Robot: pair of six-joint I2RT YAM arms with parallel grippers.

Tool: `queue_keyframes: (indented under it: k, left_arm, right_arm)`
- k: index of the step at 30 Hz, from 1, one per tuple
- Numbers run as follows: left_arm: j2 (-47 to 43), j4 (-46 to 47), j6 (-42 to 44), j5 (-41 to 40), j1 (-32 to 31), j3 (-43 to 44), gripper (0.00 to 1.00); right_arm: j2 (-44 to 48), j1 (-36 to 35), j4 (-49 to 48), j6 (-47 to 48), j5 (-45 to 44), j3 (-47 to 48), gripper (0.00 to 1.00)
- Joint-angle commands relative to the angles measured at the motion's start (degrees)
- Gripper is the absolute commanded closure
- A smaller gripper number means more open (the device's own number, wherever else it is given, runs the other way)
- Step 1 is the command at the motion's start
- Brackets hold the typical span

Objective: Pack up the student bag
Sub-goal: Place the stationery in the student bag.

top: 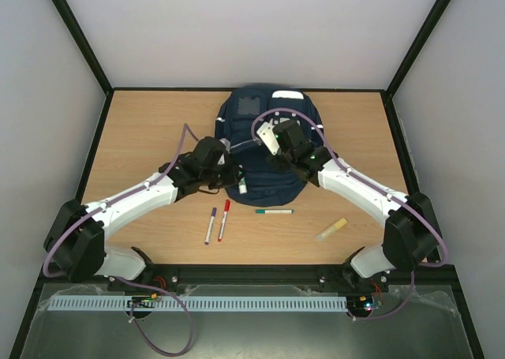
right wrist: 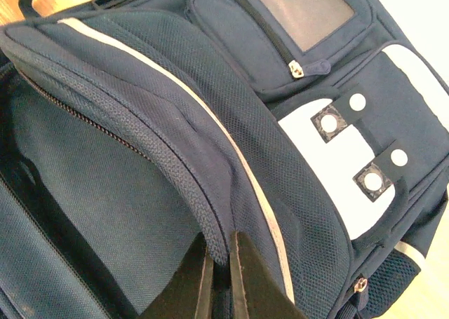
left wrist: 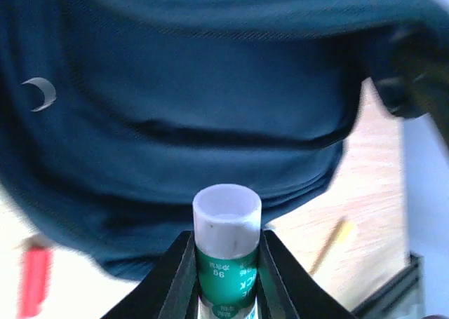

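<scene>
The navy student bag (top: 260, 114) lies at the table's far middle; it fills the left wrist view (left wrist: 182, 87) and the right wrist view (right wrist: 295, 165). My left gripper (top: 239, 181) is shut on a green glue stick (left wrist: 226, 252) with a white cap, held at the bag's near edge; the stick shows in the top view (top: 242, 185). My right gripper (right wrist: 219, 263) is shut on the zippered edge of the bag's flap (right wrist: 175, 144) and holds it up, showing the dark inside (right wrist: 77, 193). In the top view the right gripper (top: 278, 138) is over the bag.
On the wood in front of the bag lie a blue-capped pen (top: 211, 225), a red-capped pen (top: 224, 218), a green marker (top: 274, 211) and a yellow highlighter (top: 331, 229). The red pen (left wrist: 34, 280) and the highlighter (left wrist: 335, 240) also show blurred in the left wrist view.
</scene>
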State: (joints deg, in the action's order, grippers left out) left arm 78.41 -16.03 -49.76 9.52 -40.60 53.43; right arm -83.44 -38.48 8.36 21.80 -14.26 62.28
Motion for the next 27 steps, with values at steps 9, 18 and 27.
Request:
queue_keyframes:
  k: [9, 18, 27]
  left_arm:
    - [4.36, 31.49, -23.07, 2.84, -0.34, -3.77, 0.98]
    - [9.75, 34.27, -31.51, 2.20, -0.58, -3.40, 0.98]
    - [17.06, 37.96, -38.74, 1.39, 1.02, 0.05, 0.98]
  right_arm:
    - [-2.29, 0.07, 5.18, -2.03, 2.02, 11.05, 0.99]
    - [-4.24, 0.24, 7.53, -4.22, 3.45, 15.89, 0.99]
    - [-3.80, 0.33, 8.68, -4.61, 5.23, 16.15, 0.99]
